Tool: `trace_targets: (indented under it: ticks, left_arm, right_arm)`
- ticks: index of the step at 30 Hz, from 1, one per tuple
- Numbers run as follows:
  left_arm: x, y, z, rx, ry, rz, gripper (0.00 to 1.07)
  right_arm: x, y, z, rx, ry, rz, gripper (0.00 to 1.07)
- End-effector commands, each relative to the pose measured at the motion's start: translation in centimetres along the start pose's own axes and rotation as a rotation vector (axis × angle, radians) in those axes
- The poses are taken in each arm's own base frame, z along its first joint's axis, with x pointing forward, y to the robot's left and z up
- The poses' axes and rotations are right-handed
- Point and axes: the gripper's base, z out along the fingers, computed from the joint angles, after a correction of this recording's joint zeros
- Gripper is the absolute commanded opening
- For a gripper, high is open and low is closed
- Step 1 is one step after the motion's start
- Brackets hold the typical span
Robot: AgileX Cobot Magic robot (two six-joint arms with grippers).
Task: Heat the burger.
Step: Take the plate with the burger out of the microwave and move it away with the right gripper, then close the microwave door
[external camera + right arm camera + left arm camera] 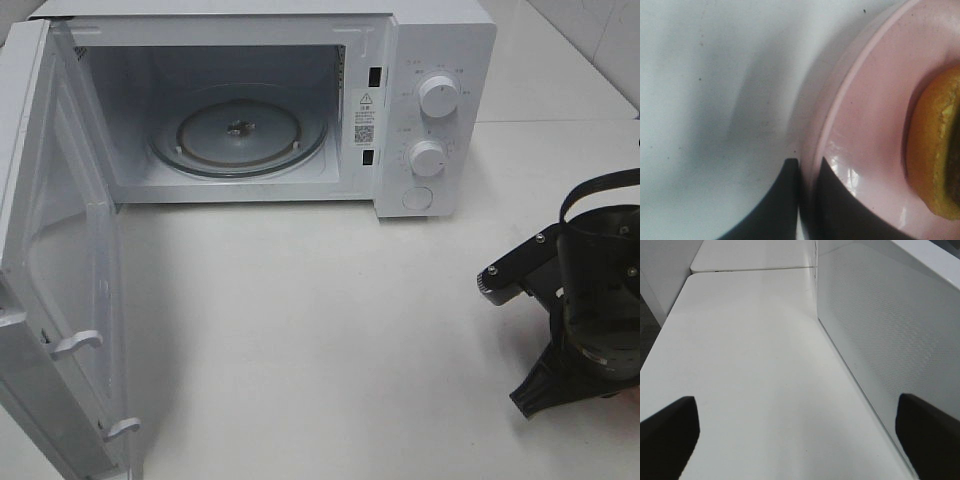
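White microwave (300, 100) stands door (50, 280) wide open, glass turntable (238, 135) bare, so loading and heating are both ahead! Right gripper (807, 167) is pinched shut on the pink plate (875, 125) rim, burger (935, 150) riding aboard, mostly cropped. Left gripper (800, 425) gapes wide, empty.

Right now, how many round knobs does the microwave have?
2. The upper knob sits near the top of the microwave's front panel, right of the open door; the lower knob is just below it. None seem hidden.
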Motion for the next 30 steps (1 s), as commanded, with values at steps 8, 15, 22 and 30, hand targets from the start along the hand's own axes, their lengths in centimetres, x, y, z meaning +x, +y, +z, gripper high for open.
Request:
trace_targets:
  ticks: [8,15,22,30]
  left_arm:
    - [0.2,-0.1,-0.2,0.003,-0.024,-0.004,1.0]
    - [0.2,-0.1,-0.2,0.003,-0.024,-0.004,1.0]
    - [0.2,-0.1,-0.2,0.003,-0.024,-0.004,1.0]
    - [0.2,-0.1,-0.2,0.003,-0.024,-0.004,1.0]
  right_arm:
    - [-0.9,0.3,0.0,-0.032,-0.06,-0.001,0.29]
    - [-1.7,-0.2,-1.0,-0.03,-0.057,0.039,0.56]
    - [-1.3,-1.6,-4.2,-0.123,-0.114,-0.003,0.75]
    - [0.9,-3.0,-7.9,-0.291,-0.151,-0.097,0.77]
